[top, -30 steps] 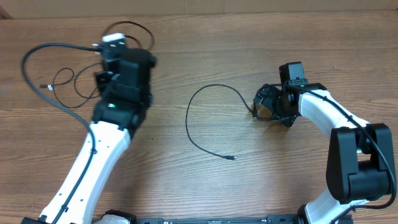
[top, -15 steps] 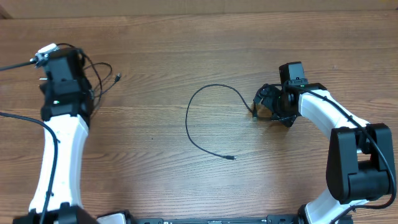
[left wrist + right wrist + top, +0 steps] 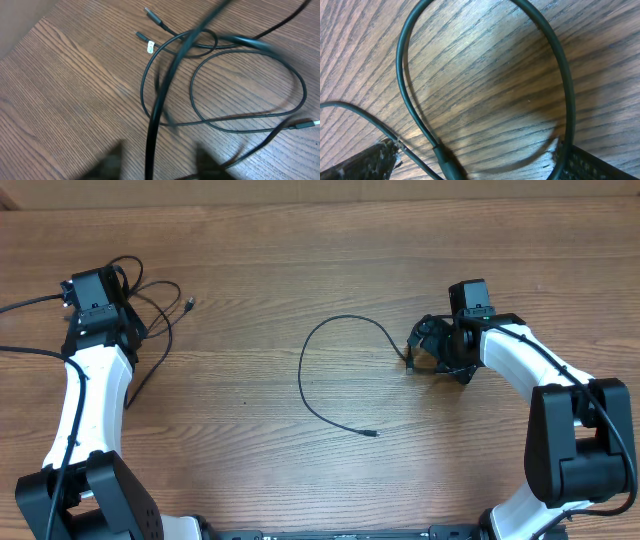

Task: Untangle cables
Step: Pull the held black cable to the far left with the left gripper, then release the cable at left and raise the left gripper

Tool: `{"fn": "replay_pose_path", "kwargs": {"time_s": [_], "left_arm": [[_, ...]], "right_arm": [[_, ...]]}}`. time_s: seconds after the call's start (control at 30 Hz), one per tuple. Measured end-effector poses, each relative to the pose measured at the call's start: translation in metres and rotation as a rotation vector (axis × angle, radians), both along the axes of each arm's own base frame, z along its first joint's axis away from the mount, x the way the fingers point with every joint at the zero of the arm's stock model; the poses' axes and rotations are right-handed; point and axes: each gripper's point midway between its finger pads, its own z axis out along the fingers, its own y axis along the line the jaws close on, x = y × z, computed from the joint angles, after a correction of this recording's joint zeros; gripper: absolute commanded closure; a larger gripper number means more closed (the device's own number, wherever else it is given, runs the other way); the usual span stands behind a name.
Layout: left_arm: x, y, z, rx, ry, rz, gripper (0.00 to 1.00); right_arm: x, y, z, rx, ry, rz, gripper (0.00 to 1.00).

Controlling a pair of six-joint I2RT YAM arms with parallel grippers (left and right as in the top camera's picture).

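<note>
Several thin black cables (image 3: 150,305) lie in tangled loops at the far left of the wooden table (image 3: 250,260), one plug (image 3: 190,304) pointing right. My left gripper (image 3: 100,283) is over their left side. In the left wrist view its blurred fingers (image 3: 112,162) stand apart, with a black cord (image 3: 150,145) running up between them over the loops (image 3: 248,50). Another cable (image 3: 302,370) curves alone in the middle. Its end (image 3: 445,160) lies between the wide-open fingers of my right gripper (image 3: 418,348).
Thicker black cords (image 3: 25,304) trail off the left edge from the left arm. A silver-tipped plug (image 3: 305,125) and two small plugs (image 3: 152,15) show at the ends of the tangled loops. The table's corner edge (image 3: 30,30) is close to them.
My left arm has swung from centre-left to the far left, taking one cable to those already lying there, and its jaws have parted. The right arm and the middle cable have not moved.
</note>
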Motion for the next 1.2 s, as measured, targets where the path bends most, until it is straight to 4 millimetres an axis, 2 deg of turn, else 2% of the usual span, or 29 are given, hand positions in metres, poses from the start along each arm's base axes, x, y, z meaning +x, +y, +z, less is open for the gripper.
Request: {"fn": "replay_pose_path", "kwargs": {"time_s": [0.07,0.2,0.5,0.7,0.8,0.93,1.03,1.1,1.2], "left_arm": [[0.001,-0.002,-0.001,-0.008,0.0,-0.009,0.11],[0.008,-0.015,-0.005,-0.076,-0.014,-0.072,0.0],[0.025,-0.062,-0.012,-0.293,-0.071,-0.264,0.0],[0.027,-0.069,-0.008,-0.32,-0.085,-0.289,0.0],[0.028,-0.067,0.008,-0.297,-0.12,-0.289,0.0],[0.028,-0.069,0.057,-0.259,-0.231,-0.315,0.0],[0.025,-0.081,0.094,-0.266,-0.325,-0.37,0.0],[0.023,-0.092,0.107,-0.296,-0.357,-0.417,0.0],[0.017,-0.113,0.103,-0.395,-0.338,-0.488,0.0]], "right_arm": [[0.0,0.0,0.0,0.0,0.0,-0.001,0.0],[0.0,0.0,0.0,0.0,0.001,0.0,0.0],[0.0,0.0,0.0,0.0,0.0,0.0,0.0],[0.0,0.0,0.0,0.0,0.0,0.0,0.0],[0.0,0.0,0.0,0.0,0.0,0.0,0.0],[0.0,0.0,0.0,0.0,0.0,0.0,0.0],[0.0,0.0,0.0,0.0,0.001,0.0,0.0],[0.0,0.0,0.0,0.0,0.0,0.0,0.0],[0.0,0.0,0.0,0.0,0.0,0.0,0.0]]}}
